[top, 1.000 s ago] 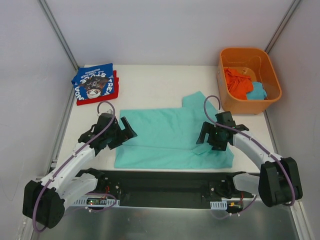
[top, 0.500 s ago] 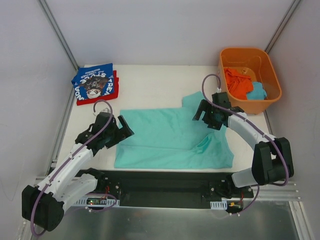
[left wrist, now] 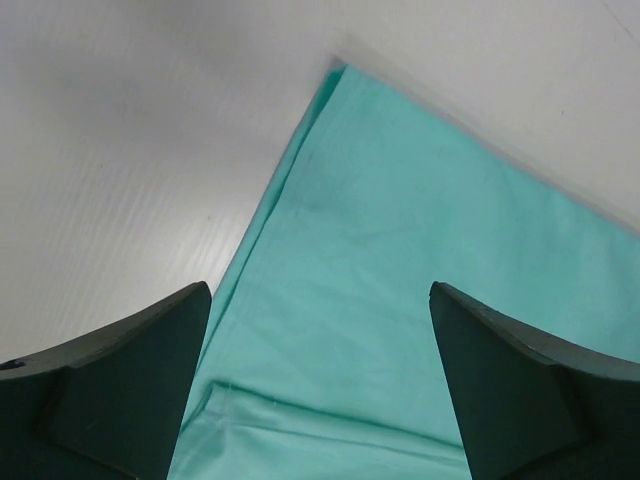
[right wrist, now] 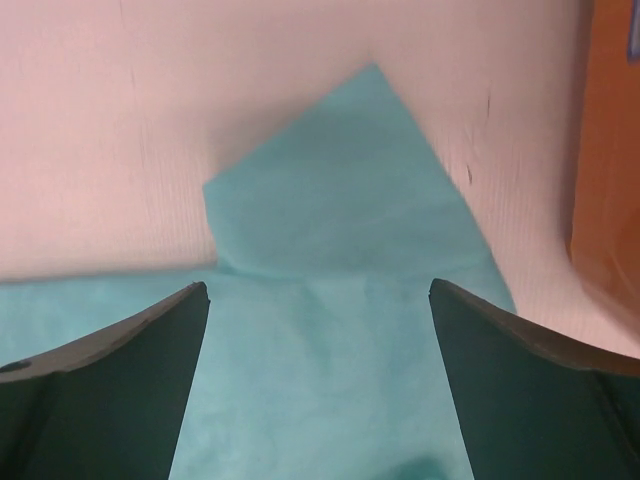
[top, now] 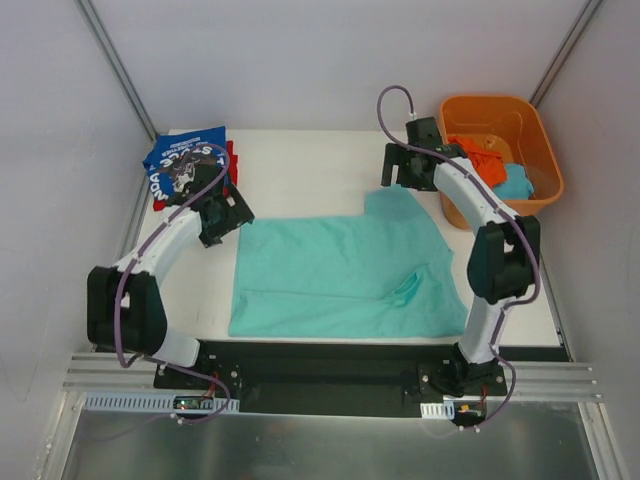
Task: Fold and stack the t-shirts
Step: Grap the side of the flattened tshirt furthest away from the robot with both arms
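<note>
A mint-teal t-shirt lies spread flat mid-table, with one sleeve pointing to the far side. My left gripper hovers open over the shirt's far left corner; nothing is between its fingers. Open as well, my right gripper hangs just beyond the sleeve, which shows between its jaws. A folded royal-blue t-shirt with white lettering rests on a red t-shirt at the back left.
An orange tub stands at the back right, close to my right arm, holding orange cloth and a teal piece. A small pucker sits in the shirt's right side. White walls enclose the table.
Both arms swung from the shirt's near half to its far edge: the left to the far left corner, the right to the sleeve by the tub. A pucker remained at the shirt's right.
</note>
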Controlling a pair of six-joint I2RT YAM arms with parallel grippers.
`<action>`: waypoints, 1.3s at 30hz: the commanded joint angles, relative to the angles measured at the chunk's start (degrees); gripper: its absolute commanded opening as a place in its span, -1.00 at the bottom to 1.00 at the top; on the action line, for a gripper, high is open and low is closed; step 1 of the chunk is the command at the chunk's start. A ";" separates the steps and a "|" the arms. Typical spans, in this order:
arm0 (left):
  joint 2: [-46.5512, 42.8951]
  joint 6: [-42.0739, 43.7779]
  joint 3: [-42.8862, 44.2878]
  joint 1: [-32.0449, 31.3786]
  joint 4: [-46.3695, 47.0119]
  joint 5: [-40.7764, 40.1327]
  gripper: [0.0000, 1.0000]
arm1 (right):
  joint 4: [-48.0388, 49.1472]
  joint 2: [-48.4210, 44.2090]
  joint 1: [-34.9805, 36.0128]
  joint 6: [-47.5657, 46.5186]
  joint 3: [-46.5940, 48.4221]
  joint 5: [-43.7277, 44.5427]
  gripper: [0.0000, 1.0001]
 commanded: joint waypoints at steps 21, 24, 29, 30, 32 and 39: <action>34.52 5.18 19.51 2.23 -1.57 1.53 0.11 | -8.51 34.63 -4.08 -5.67 32.41 -2.98 0.96; 35.13 5.44 19.60 2.23 -1.57 2.14 0.00 | -8.34 35.24 -4.07 -5.67 31.44 -4.48 0.92; 35.58 6.94 21.09 2.40 -1.66 2.32 0.07 | -7.63 35.33 -4.08 -5.84 30.73 -5.10 0.79; 35.40 7.03 21.00 2.49 -1.75 2.06 0.08 | -7.55 35.42 -4.07 -5.84 30.82 -5.10 0.79; 34.52 7.12 21.09 2.92 -1.66 2.06 0.09 | -7.37 35.33 -4.08 -6.10 30.82 -5.19 0.78; 36.89 9.05 24.95 3.37 -1.75 2.32 -0.08 | -5.62 35.33 -4.16 -6.10 30.82 -7.54 0.70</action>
